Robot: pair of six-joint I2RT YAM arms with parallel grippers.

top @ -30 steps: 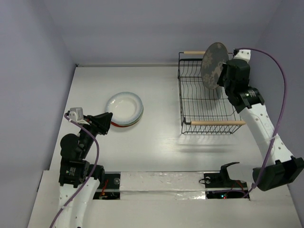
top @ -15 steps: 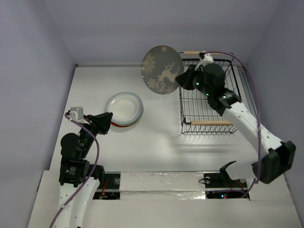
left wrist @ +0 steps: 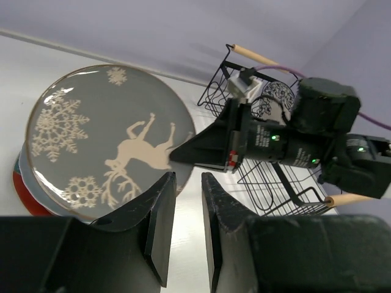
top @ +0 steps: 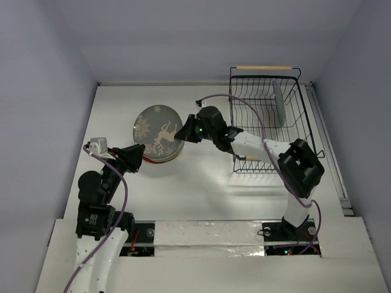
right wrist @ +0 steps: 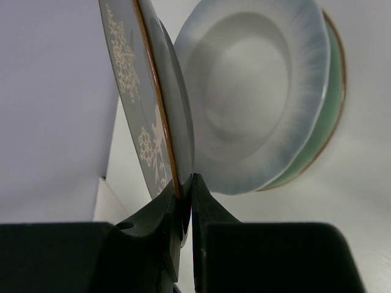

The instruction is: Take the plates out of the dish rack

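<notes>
Grey deer plate [left wrist: 104, 137] pinched at rim by right gripper [right wrist: 187, 183], tilted above stack [right wrist: 256, 104]; next: lower flat, release. Left gripper [left wrist: 188, 183] empty, ajar.

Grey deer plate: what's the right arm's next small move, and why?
Probably lower and level the grey deer plate onto the white plate, then let go. The right gripper pinches it by the rim, and the right wrist view shows it tilted, with a gap between it and the white plate.

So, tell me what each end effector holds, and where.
Right end effector pinches the grey deer plate at its rim; left end effector holds nothing.
</notes>
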